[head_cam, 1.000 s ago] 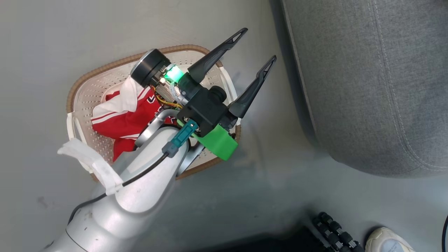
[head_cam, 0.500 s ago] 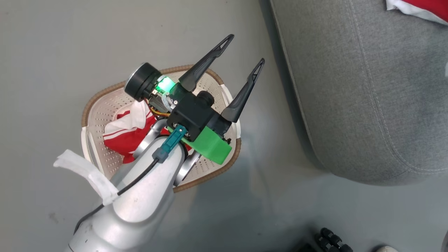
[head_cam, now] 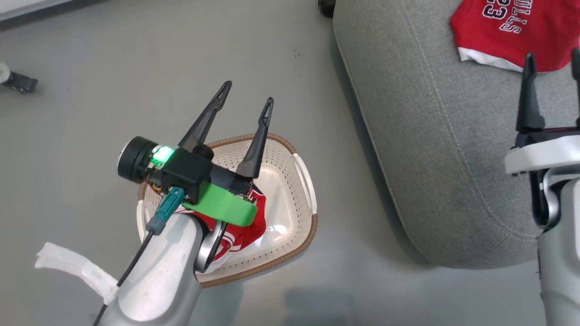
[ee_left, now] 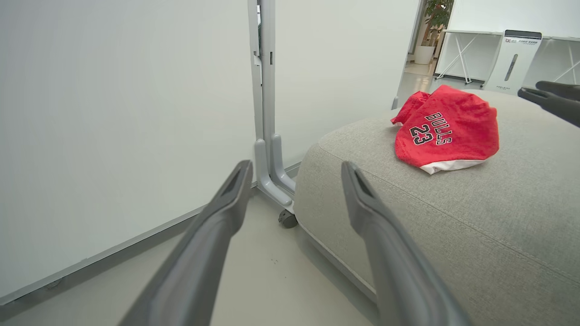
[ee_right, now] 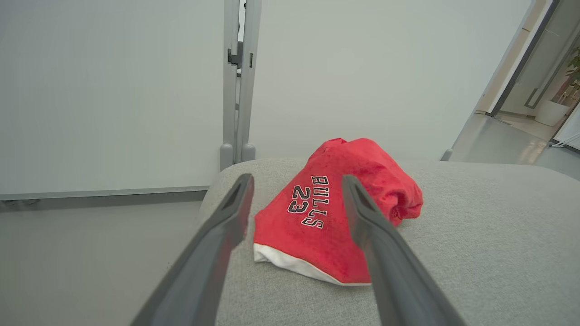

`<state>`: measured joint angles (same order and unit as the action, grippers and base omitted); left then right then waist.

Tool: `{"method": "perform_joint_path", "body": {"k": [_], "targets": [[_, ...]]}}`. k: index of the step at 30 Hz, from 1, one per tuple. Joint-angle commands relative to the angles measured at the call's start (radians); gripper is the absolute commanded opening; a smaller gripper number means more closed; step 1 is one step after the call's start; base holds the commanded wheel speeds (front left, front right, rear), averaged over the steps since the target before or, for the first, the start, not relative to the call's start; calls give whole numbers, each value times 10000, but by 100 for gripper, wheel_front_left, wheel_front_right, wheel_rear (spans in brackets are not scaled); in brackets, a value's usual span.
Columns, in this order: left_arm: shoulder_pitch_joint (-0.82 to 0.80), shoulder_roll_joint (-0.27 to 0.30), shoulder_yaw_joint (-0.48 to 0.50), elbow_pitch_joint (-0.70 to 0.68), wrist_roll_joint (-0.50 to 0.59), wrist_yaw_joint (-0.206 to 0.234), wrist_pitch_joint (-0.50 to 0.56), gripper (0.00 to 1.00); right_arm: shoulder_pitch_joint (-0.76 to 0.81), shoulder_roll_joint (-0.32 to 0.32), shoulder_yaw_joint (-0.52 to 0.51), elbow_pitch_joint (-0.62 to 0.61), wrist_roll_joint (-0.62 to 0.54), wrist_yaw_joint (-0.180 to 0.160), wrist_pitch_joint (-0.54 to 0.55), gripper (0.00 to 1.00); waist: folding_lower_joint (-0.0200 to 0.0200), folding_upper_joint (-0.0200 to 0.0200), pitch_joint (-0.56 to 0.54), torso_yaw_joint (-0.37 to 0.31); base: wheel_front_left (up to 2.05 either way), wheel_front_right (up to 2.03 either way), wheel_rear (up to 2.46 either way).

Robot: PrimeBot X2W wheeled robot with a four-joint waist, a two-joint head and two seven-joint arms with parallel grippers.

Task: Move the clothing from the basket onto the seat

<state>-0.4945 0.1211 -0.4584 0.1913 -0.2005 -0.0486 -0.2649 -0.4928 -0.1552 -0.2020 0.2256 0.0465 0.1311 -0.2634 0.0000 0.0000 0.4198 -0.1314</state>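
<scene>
Right end effector (head_cam: 553,63) has just sprung wide, BULLS T-shirt (head_cam: 498,31) lying free on the seat (head_cam: 430,158); my left end effector (head_cam: 248,92) gapes above the basket (head_cam: 314,226).

Floor (head_cam: 90,45): smooth, grey.

Basket (head_cam: 290,194) stands upright on the floor, at 8 o'clock of the head view's centre. A red jersey (head_cam: 247,226) with striped trim is bunched in its 8 o'clock part; the 3 o'clock part is bare.

Seat (head_cam: 430,158): grey woven cushion resting on the floor at 3 o'clock of the basket, with a strip of floor between them.

Red T-shirt (head_cam: 512,31), lettered "BULLS 23" and white at the hem, lies crumpled on the seat top toward 1 o'clock.

Partition post (ee_left: 272,172) stands on a caster (ee_left: 287,218) on the floor, just beside the seat's 12 o'clock corner.

Small dark object (head_cam: 16,80) sits on the floor at 10 o'clock; kind unclear.
</scene>
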Motion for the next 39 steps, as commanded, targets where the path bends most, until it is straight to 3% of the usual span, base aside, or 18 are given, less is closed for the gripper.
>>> {"method": "perform_joint_path", "body": {"k": [1,15,27,39], "targets": [[312,37,211,-60,-102,64,10,100,269,83,206,-172,96,-7,-22,100,0,0,-708,403,0,0,0],[1798,-318,2210,-206,-5,93,10,100,1474,910,2031,-1123,229,-7,-22,100,0,0,-1934,1482,0,0,0],[2879,-576,3546,-516,205,19,10,100,2602,1032,2244,-1625,323,-7,-22,100,0,0,-2582,1987,0,0,0],[3706,-676,3942,-649,370,-131,10,100,3872,1034,2110,-1859,780,-7,-20,100,0,0,-3182,2193,0,0,0]]}}
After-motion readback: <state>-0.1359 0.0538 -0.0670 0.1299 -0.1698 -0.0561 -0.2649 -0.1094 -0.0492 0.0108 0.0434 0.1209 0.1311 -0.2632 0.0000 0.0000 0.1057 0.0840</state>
